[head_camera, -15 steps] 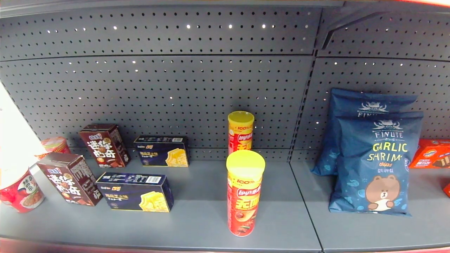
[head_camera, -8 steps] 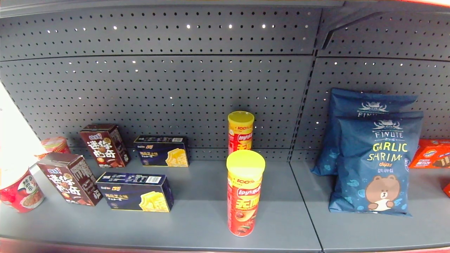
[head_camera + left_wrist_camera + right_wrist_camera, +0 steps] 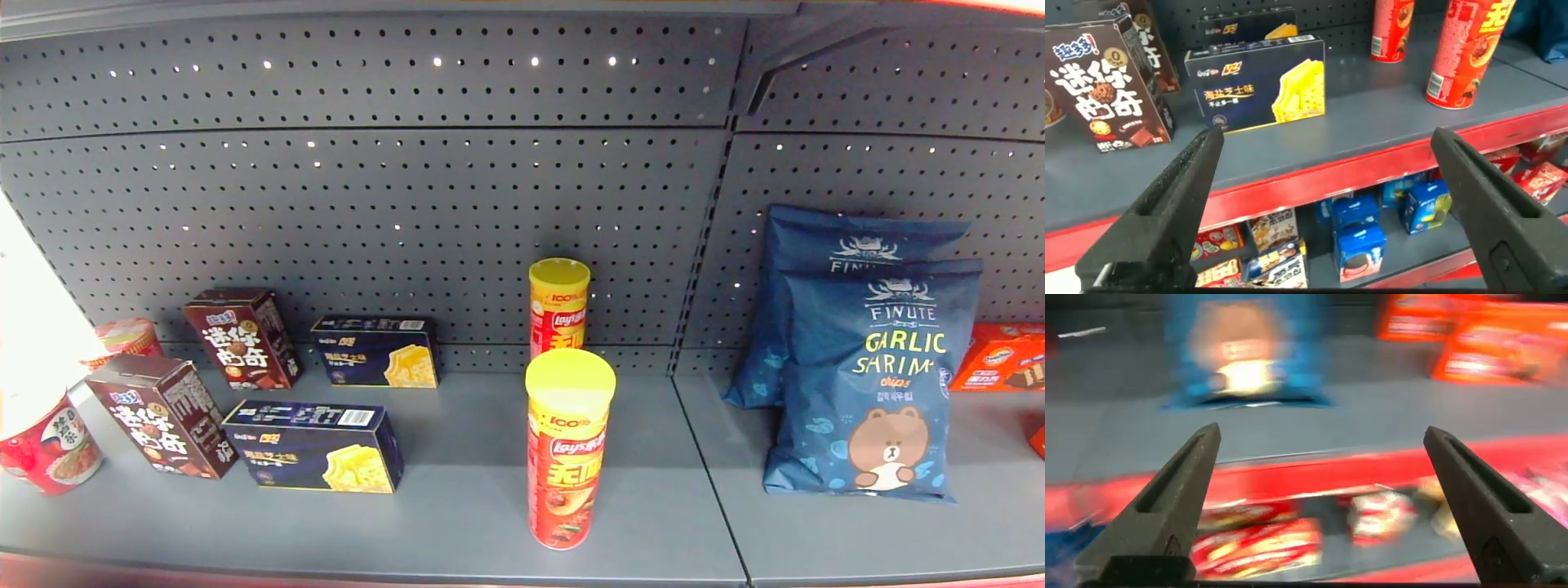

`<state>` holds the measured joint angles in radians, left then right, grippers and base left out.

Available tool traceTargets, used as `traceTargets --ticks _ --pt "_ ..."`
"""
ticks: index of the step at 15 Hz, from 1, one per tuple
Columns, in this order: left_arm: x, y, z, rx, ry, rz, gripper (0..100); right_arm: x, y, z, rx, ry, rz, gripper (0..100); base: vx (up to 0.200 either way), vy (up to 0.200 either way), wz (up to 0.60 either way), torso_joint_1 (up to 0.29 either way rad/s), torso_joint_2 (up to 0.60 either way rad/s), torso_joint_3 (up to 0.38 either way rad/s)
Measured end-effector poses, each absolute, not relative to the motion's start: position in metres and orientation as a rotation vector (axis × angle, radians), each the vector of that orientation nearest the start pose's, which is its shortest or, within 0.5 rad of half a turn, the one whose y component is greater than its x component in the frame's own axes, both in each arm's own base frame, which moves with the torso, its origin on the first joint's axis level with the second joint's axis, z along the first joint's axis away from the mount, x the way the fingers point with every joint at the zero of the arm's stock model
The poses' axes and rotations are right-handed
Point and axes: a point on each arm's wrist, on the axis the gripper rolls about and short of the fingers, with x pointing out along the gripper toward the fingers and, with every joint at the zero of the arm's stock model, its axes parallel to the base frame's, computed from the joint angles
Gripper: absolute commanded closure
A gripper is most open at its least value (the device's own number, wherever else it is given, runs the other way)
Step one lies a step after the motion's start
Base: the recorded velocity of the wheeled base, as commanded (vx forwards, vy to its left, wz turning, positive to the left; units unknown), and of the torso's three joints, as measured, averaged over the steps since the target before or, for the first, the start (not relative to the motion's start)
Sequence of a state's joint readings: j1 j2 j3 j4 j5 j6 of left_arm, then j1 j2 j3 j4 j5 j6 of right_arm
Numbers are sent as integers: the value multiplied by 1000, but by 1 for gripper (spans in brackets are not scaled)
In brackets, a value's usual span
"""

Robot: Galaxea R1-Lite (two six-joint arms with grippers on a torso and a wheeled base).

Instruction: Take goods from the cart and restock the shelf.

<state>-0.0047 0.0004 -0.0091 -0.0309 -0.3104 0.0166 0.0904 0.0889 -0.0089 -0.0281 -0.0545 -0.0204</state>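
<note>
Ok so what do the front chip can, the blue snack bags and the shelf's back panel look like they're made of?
Front chip can: probably a glossy printed cardboard tube, with a matte yellow plastic-looking lid. Blue snack bags: soft matte plastic film, judging by the creases and puffed shape. Back panel: likely dark grey painted sheet metal, evenly punched with holes.

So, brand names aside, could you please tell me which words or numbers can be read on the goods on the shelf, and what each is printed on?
"GARLIC": yellow letters on the front blue bag.
"100%": just under the lid of the front red can and of the rear can.
"迷你曲奇": white characters on the front brown box.
Too small or blurred to read: the print on the cups and orange boxes.
</note>
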Motion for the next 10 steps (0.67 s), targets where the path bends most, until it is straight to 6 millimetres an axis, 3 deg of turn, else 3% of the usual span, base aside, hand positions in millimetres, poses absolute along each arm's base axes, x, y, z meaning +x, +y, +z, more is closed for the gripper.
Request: traceTargets --ticks 2,5,8,10 --pt "-25 -7 81 22 -42 -313 0 -17 0 83 -17 67 149 0 0 0 0 0 0 0" --pt "-25 -7 81 19 -42 -312 0 -19 -4 83 30 47 -165 0 0 0 0 0 0 0" --pt "-25 -7 81 21 -42 -316 0 -21 0 78 -1 22 -9 0 0 0 0 0 0 0" --pt "-25 -7 81 19 -42 -312 0 -22 0 77 -1 11 -8 0 0 0 0 0 0 0"
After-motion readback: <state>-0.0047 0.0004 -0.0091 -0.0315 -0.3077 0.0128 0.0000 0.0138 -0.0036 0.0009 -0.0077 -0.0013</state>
